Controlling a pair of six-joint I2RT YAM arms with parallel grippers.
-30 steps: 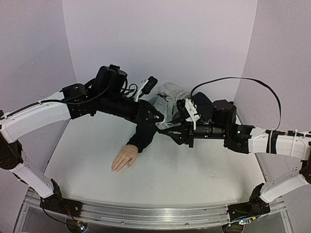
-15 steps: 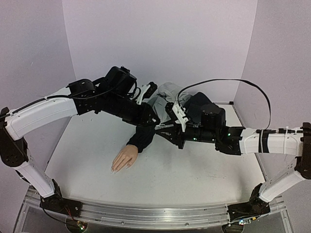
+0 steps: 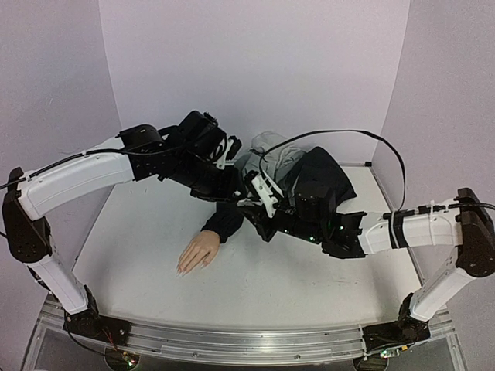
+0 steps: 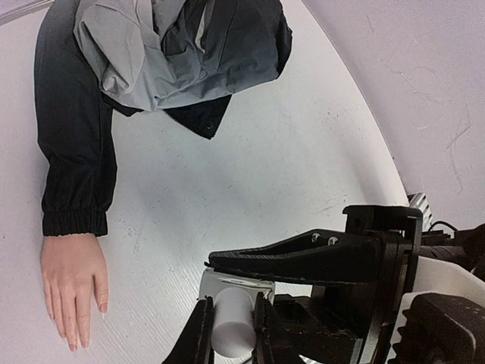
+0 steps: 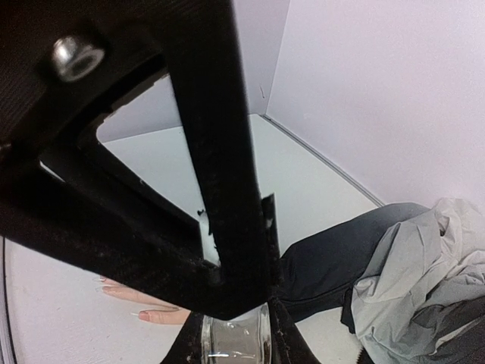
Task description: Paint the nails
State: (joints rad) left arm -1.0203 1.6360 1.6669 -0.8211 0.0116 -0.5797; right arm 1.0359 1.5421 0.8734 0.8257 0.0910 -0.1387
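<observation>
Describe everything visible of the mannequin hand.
The mannequin hand is flesh-coloured and smooth, like plastic or rubber. It lies flat, back up, on the white table, with its fingers straight, close together and pointing toward the near-left. Its nails look pale and slightly glossy; whether any is painted is too small to tell. The wrist runs into the elastic cuff of a dark sleeve. Nothing else touches it.

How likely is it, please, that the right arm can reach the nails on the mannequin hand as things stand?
Probably yes: the nails lie uncovered on bare table, nothing between. But the right end effector is shut on the bottle in the left end effector.
</observation>
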